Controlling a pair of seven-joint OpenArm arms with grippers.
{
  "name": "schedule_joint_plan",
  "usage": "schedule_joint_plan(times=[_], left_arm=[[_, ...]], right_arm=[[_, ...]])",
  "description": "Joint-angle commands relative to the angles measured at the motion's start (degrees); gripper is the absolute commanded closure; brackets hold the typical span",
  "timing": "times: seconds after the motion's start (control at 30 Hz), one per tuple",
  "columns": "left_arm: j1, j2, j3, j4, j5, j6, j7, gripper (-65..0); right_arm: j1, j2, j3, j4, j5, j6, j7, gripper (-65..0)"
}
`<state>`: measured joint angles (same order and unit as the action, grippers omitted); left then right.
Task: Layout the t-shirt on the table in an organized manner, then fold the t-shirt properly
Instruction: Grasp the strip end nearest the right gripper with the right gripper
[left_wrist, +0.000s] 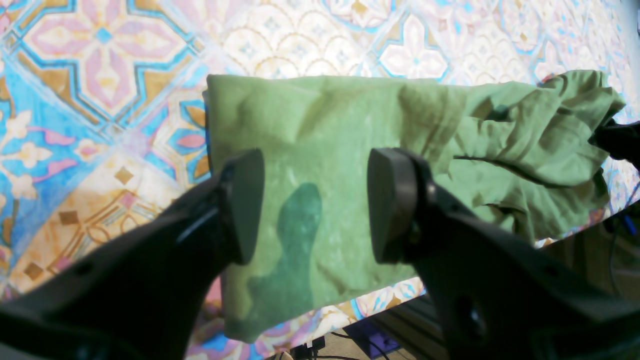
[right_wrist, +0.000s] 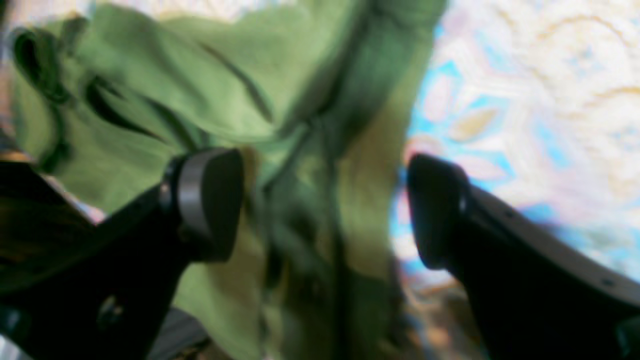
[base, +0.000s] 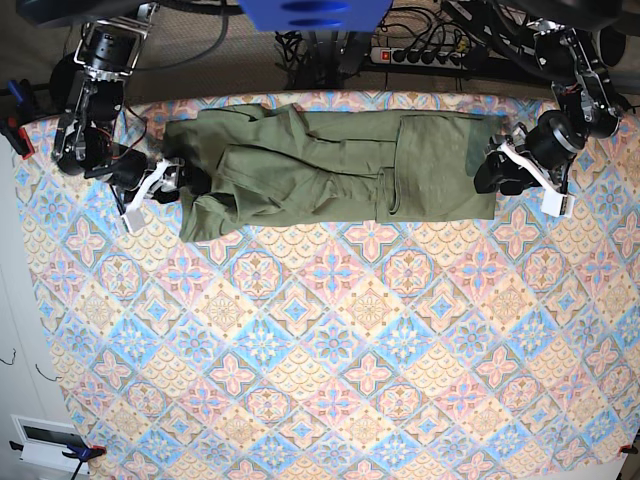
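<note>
The soft, floppy green t-shirt (base: 330, 165) is lying bunched along the top of the table (base: 330, 380), and the left hand (base: 492, 170) and right hand (base: 180, 180) are waiting open, holding nothing, by its ends, probably the best places to pinch.

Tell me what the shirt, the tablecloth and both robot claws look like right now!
t-shirt: folded into a long band, flat at one end, bunched and wrinkled at the other.
table: covered by patterned cloth, lying smooth.
left gripper: open, above the shirt's flat end.
right gripper: open, over the wrinkled end.
</note>
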<state>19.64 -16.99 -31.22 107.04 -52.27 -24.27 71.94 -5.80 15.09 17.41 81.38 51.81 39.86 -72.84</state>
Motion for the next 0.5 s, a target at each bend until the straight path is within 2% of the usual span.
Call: schedule_joint_plan(times=[0.0,0.1,0.2,0.33,0.47], left_arm=[[-0.3,-0.7,-0.2,0.9,-1.0,-0.3,-1.0,-31.8],[-0.3,-0.7,-0.2,0.8,-1.0,-0.3,-1.0,-31.8],[-0.3,-0.7,-0.2,0.5,-0.9,-0.3,-1.0,-31.8],[-1.9,-0.7,-0.3,-4.0,-1.2,-0.3,-1.0,-31.8],[-2.5,-1.1,-0.4,-6.9,-1.3,-0.4,-1.0,-31.8]], right_arm=[[0.4,0.5,0.1,0.2,0.2,0.1,-0.7,-49.1],[-0.1,0.2,0.1,0.6,0.4,0.1,-1.1,-49.1],[-0.1,-1.2,0.4,0.7,0.4,0.1,-4.0,-49.1],[-0.2,-2.4,0.1,0.7,0.4,0.1,-4.5,-49.1],[-0.7,-3.6,0.1,0.6,3.8,0.1,-4.6,-49.1]])
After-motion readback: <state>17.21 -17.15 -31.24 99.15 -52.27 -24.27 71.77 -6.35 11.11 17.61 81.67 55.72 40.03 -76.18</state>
